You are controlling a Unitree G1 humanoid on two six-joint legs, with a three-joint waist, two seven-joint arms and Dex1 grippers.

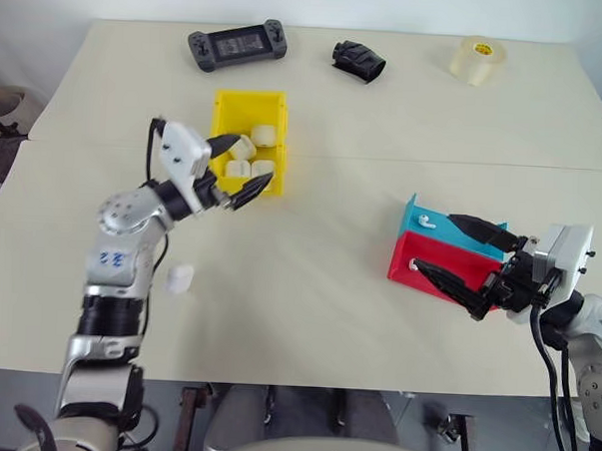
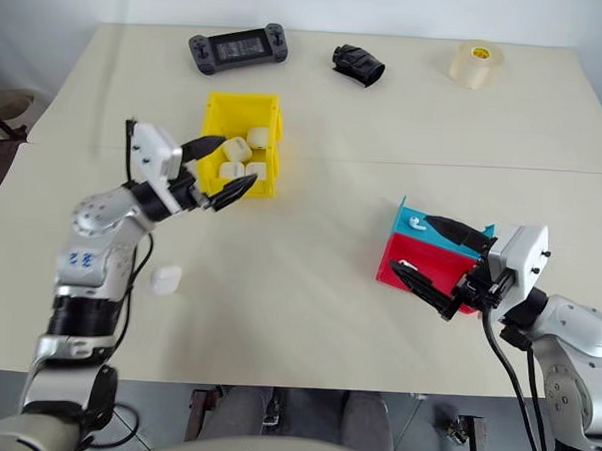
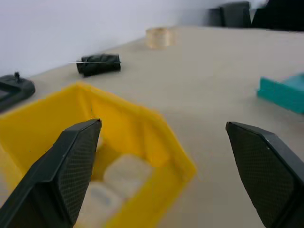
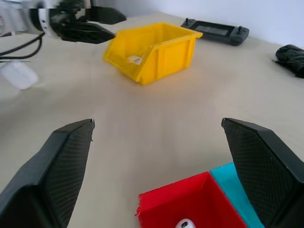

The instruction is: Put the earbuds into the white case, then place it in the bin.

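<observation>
A white case [image 1: 180,278] lies on the table [image 1: 307,306] at lower left, nearest the camera. Lower right, one earbud [image 1: 425,221] sits in the teal tray [image 1: 418,213], another, seemingly, in the red tray [image 1: 404,258]. Upper centre, the yellow bin [image 1: 249,104] holds several cases. Both claws gape, released: the left gripper [image 1: 238,168] hovers at the bin's near wall, the right gripper [image 1: 460,254] beside the trays. A new round looks due: pinching a tiny earbud needs precise aim.
</observation>
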